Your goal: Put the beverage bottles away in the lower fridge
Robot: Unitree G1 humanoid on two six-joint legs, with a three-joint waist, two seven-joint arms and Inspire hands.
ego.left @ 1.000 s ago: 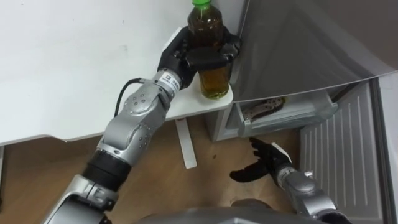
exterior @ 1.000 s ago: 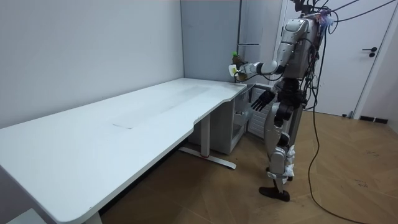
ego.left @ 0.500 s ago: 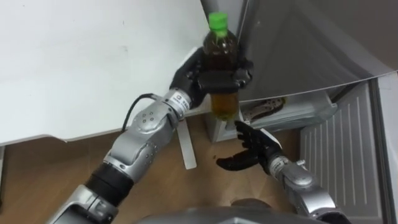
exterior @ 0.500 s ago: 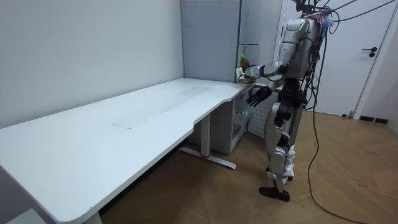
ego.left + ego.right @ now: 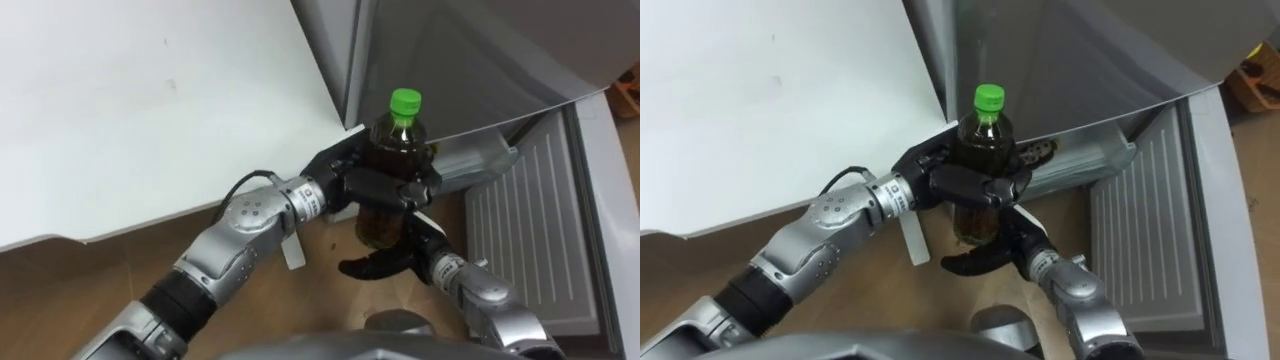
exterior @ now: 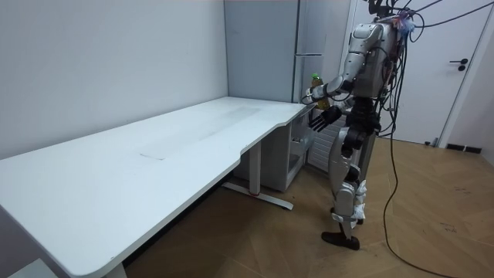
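White table (image 5: 150,110) beside a grey fridge (image 5: 470,50)
Upright green-capped bottle (image 5: 398,145) sits wrapped in the left robot hand (image 5: 375,188), in mid-air off the table edge; right robot hand (image 5: 385,263) spread open just below

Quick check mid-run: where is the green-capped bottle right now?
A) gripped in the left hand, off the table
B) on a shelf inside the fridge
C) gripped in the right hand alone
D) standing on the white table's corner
A: the left hand has its fingers curled round the bottle, which is in the air past the edge of the white table, with the right hand open beneath it.
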